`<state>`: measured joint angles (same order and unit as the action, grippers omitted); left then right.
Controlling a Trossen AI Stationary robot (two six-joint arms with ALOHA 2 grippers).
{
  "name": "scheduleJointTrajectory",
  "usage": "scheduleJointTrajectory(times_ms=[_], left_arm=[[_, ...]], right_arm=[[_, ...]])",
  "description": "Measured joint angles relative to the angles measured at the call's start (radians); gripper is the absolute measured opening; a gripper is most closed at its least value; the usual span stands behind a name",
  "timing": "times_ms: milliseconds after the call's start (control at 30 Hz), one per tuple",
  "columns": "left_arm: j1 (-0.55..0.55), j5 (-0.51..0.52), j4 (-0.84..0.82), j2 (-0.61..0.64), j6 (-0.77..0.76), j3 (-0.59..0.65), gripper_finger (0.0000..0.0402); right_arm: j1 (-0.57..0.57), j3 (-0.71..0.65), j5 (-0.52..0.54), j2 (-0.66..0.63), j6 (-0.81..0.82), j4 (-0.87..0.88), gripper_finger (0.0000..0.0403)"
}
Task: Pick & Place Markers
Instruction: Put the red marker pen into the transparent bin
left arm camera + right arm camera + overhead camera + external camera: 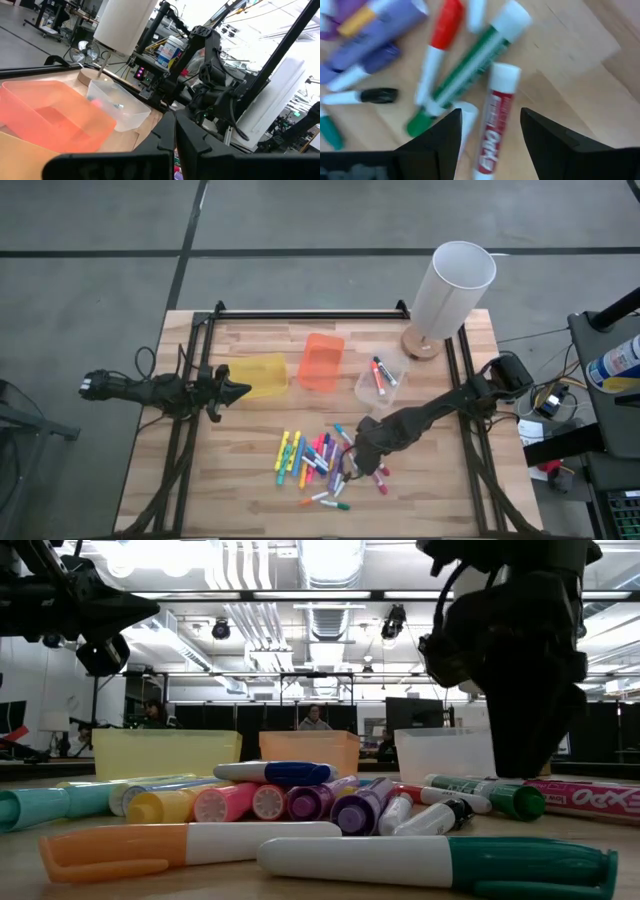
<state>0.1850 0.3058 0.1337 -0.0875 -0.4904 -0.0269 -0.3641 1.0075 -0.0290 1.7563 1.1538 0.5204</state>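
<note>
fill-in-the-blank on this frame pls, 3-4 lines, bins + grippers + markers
1. The right gripper hangs with jaws ____ over a red Expo marker.
2. The left gripper is shut, beside the ____ bin.
3. The two markers already binned lie in the ____ bin.
4. The orange bin stands ____ the other two bins.

Missing words: open; yellow; clear; between

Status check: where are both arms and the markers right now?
Right gripper open, down over marker pile, jaws straddling red marker. Left gripper shut, parked by yellow bin. Green marker crowds alongside.
</note>
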Motion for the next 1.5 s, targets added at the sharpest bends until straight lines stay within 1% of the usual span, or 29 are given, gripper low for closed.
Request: scheduleJointTrajectory(times_ms=[133, 267, 467, 700, 933, 1033, 1233, 1500], left_arm=[[0.000, 0.002, 0.003, -0.002, -0.001, 0.000, 0.0009], [0.000, 0.003, 0.003, -0.006, -0.001, 0.000, 0.0009], [0.000, 0.005, 0.002, -0.011, -0.002, 0.000, 0.0009], [0.000, 0.005, 0.001, -0.012, -0.003, 0.000, 0.0009], [0.000, 0.004, 0.001, -0.012, -0.004, 0.000, 0.0009], [0.000, 0.003, 0.001, -0.012, -0.004, 0.000, 0.0009], [0.000, 0.003, 0.001, -0.013, -0.004, 0.000, 0.0009], [0.000, 0.003, 0.001, -0.013, -0.004, 0.000, 0.0009]], right_arm=[[-0.005, 0.036, -0.003, 0.049, -0.009, -0.003, 0.0194], [-0.005, 0.092, -0.001, 0.106, -0.038, 0.054, 0.0190], [-0.005, 0.168, 0.003, 0.157, -0.105, 0.166, 0.0159], [-0.005, 0.178, 0.029, 0.147, -0.182, 0.210, 0.0117], [-0.002, 0.167, 0.038, 0.141, -0.283, 0.242, 0.0101], [0.004, 0.165, 0.052, 0.139, -0.292, 0.275, 0.0095], [0.014, 0.165, 0.052, 0.138, -0.322, 0.277, 0.0068], [0.023, 0.186, 0.060, 0.137, -0.327, 0.311, 0.0068]])
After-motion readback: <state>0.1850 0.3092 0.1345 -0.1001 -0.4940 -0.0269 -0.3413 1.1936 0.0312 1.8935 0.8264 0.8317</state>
